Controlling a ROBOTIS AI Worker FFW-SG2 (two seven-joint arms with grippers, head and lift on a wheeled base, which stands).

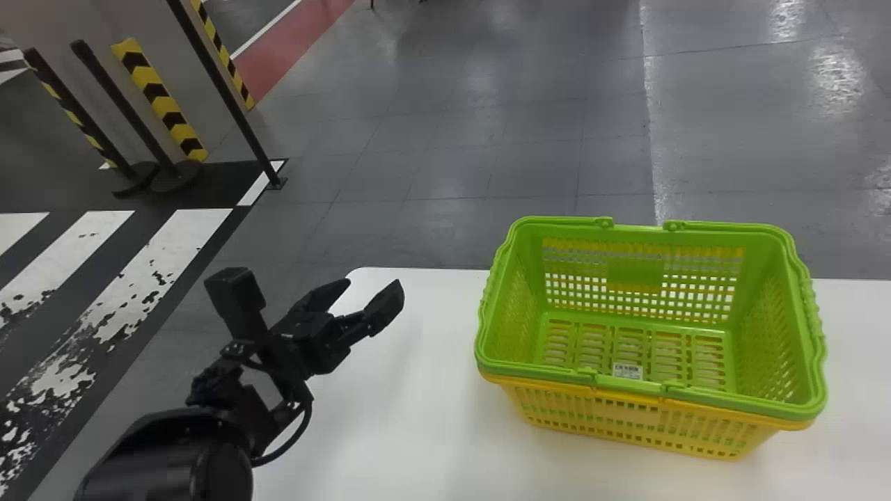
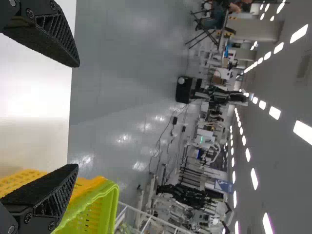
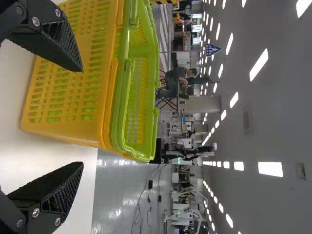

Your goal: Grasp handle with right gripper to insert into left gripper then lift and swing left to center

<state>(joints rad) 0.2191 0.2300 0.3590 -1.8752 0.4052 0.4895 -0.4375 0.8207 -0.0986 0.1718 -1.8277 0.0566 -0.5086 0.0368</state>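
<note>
Black two-fingered right gripper (image 3: 81,117) gaping wide, nothing in it, yellow mesh side of baskets right in front. Black left gripper (image 1: 370,285) also spread and empty, out over left part of white tabletop (image 1: 390,424). Green plastic basket (image 1: 635,273) sits nested inside yellow plastic basket (image 1: 626,415), on tabletop, right of center. Green handle (image 1: 536,371) looks folded flat along near rim. So imo it's pre-grasp: right needs to pinch handle, raise it, feed it to left. Lift and swing come later.

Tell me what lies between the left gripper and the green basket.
In the head view, just bare white tabletop lies between the left gripper and the green basket.
</note>
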